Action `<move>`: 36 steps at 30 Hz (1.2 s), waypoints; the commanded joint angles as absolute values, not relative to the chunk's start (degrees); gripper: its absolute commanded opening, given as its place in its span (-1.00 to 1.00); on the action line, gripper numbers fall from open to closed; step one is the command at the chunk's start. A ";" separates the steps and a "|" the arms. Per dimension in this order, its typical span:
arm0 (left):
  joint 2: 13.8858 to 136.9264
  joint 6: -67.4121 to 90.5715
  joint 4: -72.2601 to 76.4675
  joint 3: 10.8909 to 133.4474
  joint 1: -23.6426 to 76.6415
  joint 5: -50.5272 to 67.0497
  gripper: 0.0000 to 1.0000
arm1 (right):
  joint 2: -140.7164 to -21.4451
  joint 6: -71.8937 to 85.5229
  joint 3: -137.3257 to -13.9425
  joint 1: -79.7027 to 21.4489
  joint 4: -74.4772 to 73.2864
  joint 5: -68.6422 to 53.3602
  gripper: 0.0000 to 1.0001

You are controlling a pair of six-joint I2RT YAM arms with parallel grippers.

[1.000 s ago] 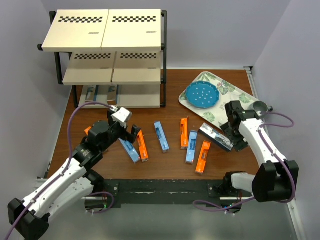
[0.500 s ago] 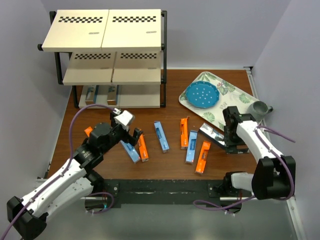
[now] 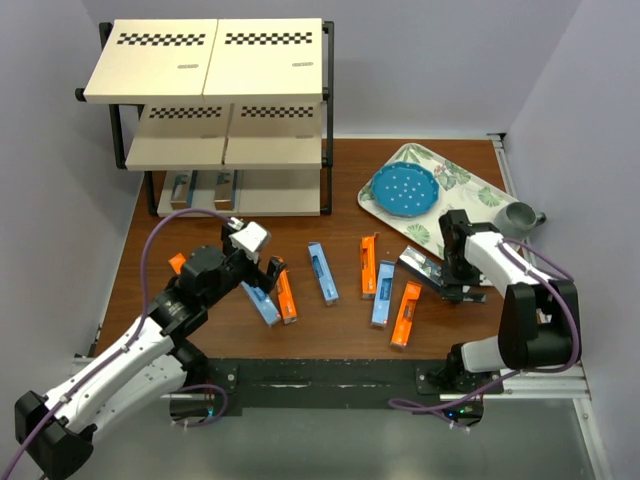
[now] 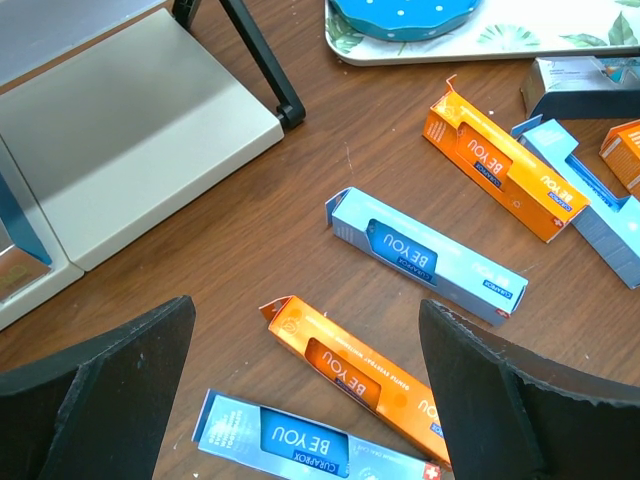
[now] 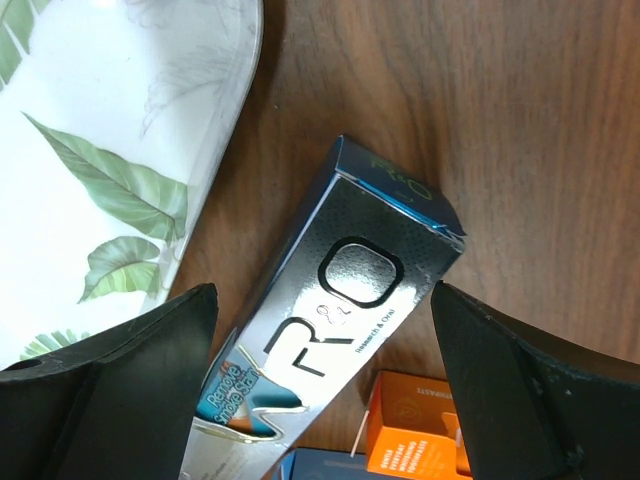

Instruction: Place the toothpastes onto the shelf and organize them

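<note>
In the top view's lower left, the left gripper (image 3: 261, 270) hung released and holding nothing, fingers spread wide above an orange carton (image 3: 286, 293) and a light blue carton (image 3: 260, 301) lying side by side on the table (image 3: 340, 205). At the right, the right gripper (image 5: 320, 390) was likewise unclenched, its fingers straddling a silver-grey carton (image 5: 335, 290) just beside the floral tray (image 5: 90, 130). The other toothpastes (image 3: 322, 272) lay scattered mid-frame, well apart from the shelf (image 3: 215, 60) at upper left, whose lowest board seemed to carry two more cartons (image 3: 181, 187), too small to be sure.
</note>
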State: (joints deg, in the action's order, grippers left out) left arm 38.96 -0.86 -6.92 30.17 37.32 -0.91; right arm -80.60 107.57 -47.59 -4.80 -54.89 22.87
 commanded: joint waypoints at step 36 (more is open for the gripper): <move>52.72 -2.63 2.81 35.24 41.47 8.00 1.00 | -68.02 82.45 -53.60 -6.76 -54.23 18.29 -0.49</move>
